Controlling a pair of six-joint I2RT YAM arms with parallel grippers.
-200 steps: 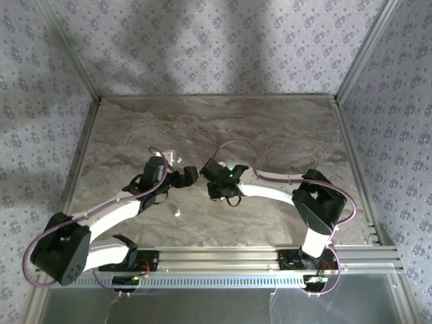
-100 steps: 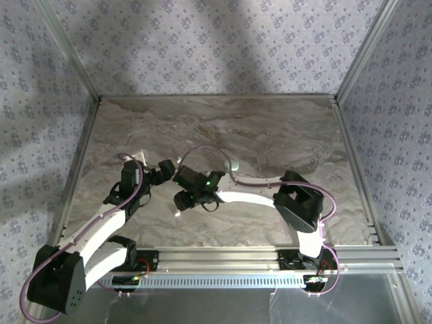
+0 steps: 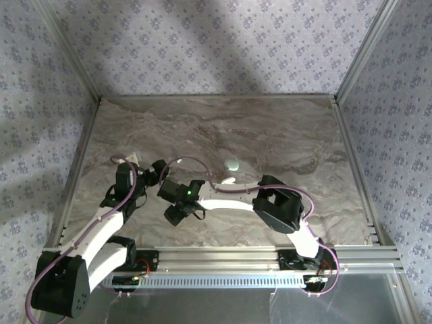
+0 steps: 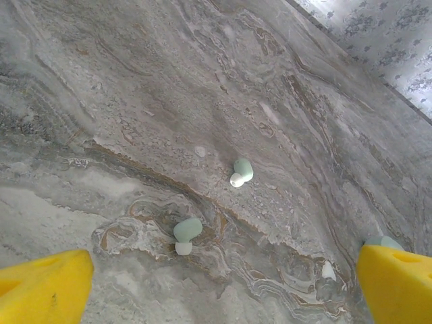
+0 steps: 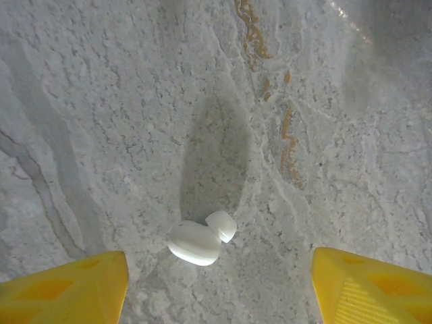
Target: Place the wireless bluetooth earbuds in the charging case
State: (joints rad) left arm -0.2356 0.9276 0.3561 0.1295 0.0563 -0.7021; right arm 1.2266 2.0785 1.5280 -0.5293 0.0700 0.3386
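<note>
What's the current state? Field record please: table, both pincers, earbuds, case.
surface: grey marbled stone-pattern table
left pincer: open, empty
left wrist view: two pale rounded plastic earbuds loose on the table, apart from each other
right pincer: open, empty
right wrist view: one white rounded plastic earbud lying on the table between the yellow fingers, untouched
charging case: small white oval plastic case, on the table, apart from both pincers
lid state: cannot tell
earbuds inserted: none seen
</note>
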